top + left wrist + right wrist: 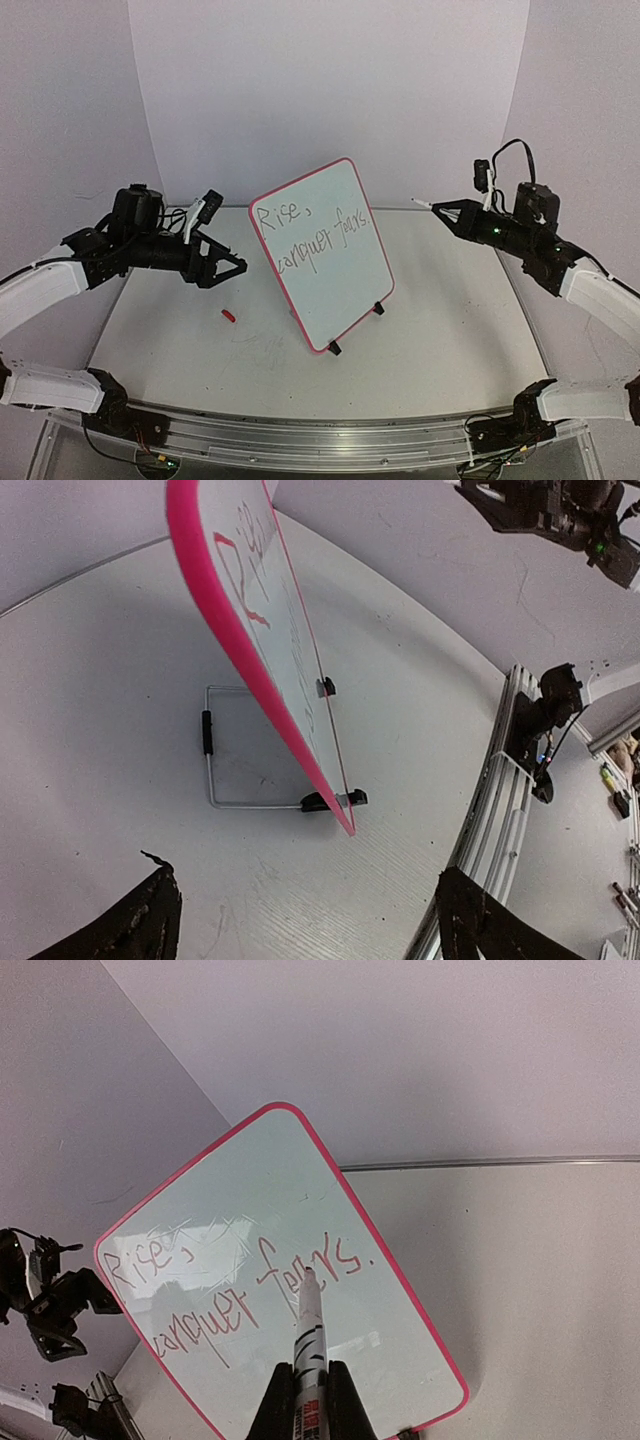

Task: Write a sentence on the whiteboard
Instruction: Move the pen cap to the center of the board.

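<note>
Surface: white table (450,330).
Whiteboard (335,290): centre, propped tilted, sentence (315,238) on it.
Left gripper (232,270): board's 9 o'clock, jaws spread, empty.
Right gripper (440,209): 3 o'clock, clamped on marker (422,204).
Red cap (229,315): 8 o'clock, on table.

You have one whiteboard (330,270) on one table (450,340), bearing one sentence (312,238) of three words in two lines. It shows you two black feet (334,348) at its lower edge and one wire stand (215,770) behind. Count two arms with two grippers, the left gripper (232,272) and the right gripper (447,212), plus one marker (308,1335) and one small red piece (229,315).
</note>
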Controlling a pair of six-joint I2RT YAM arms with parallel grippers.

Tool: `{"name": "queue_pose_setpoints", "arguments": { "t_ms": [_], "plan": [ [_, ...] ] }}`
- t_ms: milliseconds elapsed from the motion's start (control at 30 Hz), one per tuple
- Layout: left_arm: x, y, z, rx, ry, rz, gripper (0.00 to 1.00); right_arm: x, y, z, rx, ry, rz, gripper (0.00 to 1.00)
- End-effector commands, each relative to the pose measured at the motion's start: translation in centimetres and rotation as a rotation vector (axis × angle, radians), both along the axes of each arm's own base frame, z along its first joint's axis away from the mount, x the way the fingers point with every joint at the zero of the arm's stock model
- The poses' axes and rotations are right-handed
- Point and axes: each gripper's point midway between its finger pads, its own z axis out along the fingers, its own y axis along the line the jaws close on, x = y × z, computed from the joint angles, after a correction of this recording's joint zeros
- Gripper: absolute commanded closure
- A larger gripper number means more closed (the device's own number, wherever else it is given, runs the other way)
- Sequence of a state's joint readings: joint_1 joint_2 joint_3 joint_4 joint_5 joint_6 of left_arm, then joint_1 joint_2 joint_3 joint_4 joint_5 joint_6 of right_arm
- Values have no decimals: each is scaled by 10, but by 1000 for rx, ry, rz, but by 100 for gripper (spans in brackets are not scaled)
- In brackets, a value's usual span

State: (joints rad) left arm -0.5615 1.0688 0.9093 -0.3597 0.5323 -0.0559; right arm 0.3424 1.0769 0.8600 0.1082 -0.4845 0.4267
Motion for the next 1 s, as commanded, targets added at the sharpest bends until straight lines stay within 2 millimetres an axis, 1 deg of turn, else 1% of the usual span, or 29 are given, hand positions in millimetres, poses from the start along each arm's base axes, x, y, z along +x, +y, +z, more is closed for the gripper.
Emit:
{"name": "queue_pose_setpoints", "arguments": {
  "t_ms": [0,67,133,300,433,500,633,833,967],
  "plan": [
    [17,30,10,-123,-10,277,12,-6,-6,5,7,-21,-19,100],
    [22,37,-1,-133,30,347,12,-8,-6,2,10,-10,-19,100],
    [28,37,-18,-120,96,390,12,-8,-5,-2,8,3,-12,100],
    [51,29,-71,-27,251,457,14,-11,-5,-5,13,18,-7,100],
    [70,22,-106,43,337,479,16,-14,-5,-9,18,29,-8,100],
    [77,20,-119,58,372,485,17,-15,-5,-11,20,34,-9,100],
    [87,15,-136,60,408,489,19,-16,-6,-14,23,43,-11,100],
    [97,19,-171,148,473,511,19,-14,-4,-20,21,63,-10,100],
    [98,18,-181,171,488,507,19,-16,-5,-18,31,66,-12,100]
  ]
}}
